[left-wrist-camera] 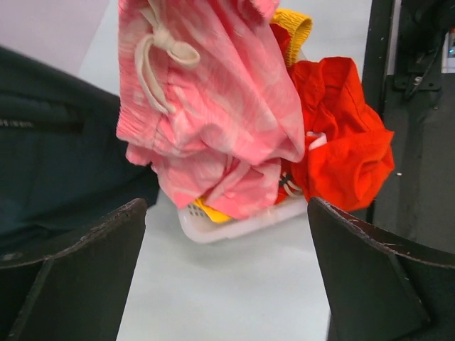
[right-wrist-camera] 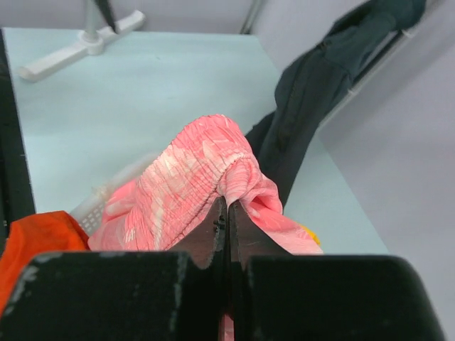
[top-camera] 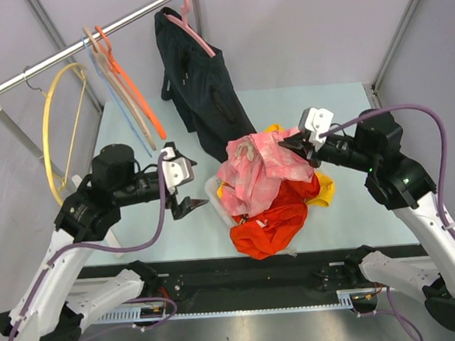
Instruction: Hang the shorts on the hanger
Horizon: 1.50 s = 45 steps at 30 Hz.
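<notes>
The pink shorts (top-camera: pixel 255 172) are lifted partly out of a heap of clothes at the table's middle. My right gripper (top-camera: pixel 292 145) is shut on their gathered waistband (right-wrist-camera: pixel 206 163), the fabric pinched at the tips of the right gripper (right-wrist-camera: pixel 227 202). In the left wrist view the shorts (left-wrist-camera: pixel 213 106) hang down with the white drawstring (left-wrist-camera: pixel 160 53) showing. My left gripper (top-camera: pixel 185 205) stands open just left of the heap, and nothing lies between the fingers of the left gripper (left-wrist-camera: pixel 226 206). The yellow hanger (top-camera: pixel 54 143) hangs from the rail at far left, apart from both grippers.
A white basket (top-camera: pixel 214 195) under the heap holds an orange-red garment (top-camera: pixel 270 218) and a yellow one (top-camera: pixel 325 187). A black garment (top-camera: pixel 202 86) hangs on a pink hanger (top-camera: pixel 194 32) from the rail (top-camera: pixel 86 44). An orange hanger (top-camera: pixel 132 91) and others hang beside it.
</notes>
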Available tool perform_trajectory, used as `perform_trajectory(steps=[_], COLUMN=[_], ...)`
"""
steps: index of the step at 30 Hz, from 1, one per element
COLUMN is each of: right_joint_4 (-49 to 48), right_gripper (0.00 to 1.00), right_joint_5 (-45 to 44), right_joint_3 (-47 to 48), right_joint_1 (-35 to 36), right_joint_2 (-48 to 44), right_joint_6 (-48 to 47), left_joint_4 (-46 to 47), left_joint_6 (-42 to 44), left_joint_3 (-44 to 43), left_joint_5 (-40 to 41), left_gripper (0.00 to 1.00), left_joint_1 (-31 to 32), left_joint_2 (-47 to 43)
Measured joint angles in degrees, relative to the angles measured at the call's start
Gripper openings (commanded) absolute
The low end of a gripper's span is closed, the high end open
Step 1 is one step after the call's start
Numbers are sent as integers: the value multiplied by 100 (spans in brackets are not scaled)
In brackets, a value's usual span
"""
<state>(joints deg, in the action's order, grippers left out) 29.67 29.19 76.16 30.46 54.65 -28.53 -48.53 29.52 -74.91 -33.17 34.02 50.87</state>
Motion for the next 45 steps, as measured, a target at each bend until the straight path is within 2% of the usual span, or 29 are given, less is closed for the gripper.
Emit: perform_trajectory(steps=[6, 10, 13, 18, 21, 25, 28, 29, 31, 34, 35, 36, 38, 39, 41, 43, 44, 45], right_joint_4=[240, 448, 597, 686, 693, 708, 765, 787, 820, 809, 776, 745, 643, 621, 597, 586, 564, 535], right_gripper=[0, 0, 0, 0, 0, 0, 0, 0, 0, 0, 0, 0, 0, 2, 16, 43, 61, 68], right_joint_5=[535, 756, 844, 925, 951, 975, 992, 1003, 1027, 1054, 1067, 1080, 1097, 1099, 1086, 979, 896, 787], right_joint_3=[0, 0, 0, 0, 0, 0, 0, 0, 0, 0, 0, 4, 9, 9, 9, 9, 9, 9], right_joint_1=[15, 85, 177, 330, 420, 544, 573, 577, 597, 612, 612, 612, 612, 610, 612, 612, 605, 586], right_joint_2=[-254, -284, -258, -184, -96, 4, 33, 44, 79, 168, 208, 240, 297, 313, 332, 332, 332, 328], right_joint_6=[-195, -219, -214, -164, -85, 7, 72, 105, 168, 304, 354, 391, 485, 525, 614, 713, 774, 809], left_joint_4=[682, 1233, 1836, 2789, 3195, 3985, 4505, 4649, 4804, 4881, 4872, 4824, 4728, 4706, 4651, 4518, 4400, 4295], left_joint_6=[304, 809, 1405, 2367, 2876, 3526, 3899, 4037, 4203, 4317, 4343, 4363, 4363, 4334, 4234, 3995, 3790, 3591], left_joint_3=[-116, -125, 103, 752, 984, 1370, 1670, 1764, 1864, 1897, 1897, 1897, 1897, 1897, 1884, 1786, 1661, 1528], left_joint_5=[551, 1049, 1523, 2162, 2435, 2800, 2964, 3001, 3003, 2962, 2938, 2927, 2894, 2898, 2916, 2981, 3003, 2999], left_gripper=[100, 100, 99, 93, 90, 80, 66, 56, 48, 27, 10, 2, 0, 0, 0, 0, 0, 0], left_joint_1=[713, 1272, 1915, 2747, 3073, 3353, 3486, 3517, 3550, 3563, 3563, 3563, 3563, 3563, 3560, 3560, 3539, 3506], left_joint_2=[459, 728, 719, 638, 686, 704, 699, 697, 675, 610, 579, 549, 509, 503, 494, 522, 568, 625])
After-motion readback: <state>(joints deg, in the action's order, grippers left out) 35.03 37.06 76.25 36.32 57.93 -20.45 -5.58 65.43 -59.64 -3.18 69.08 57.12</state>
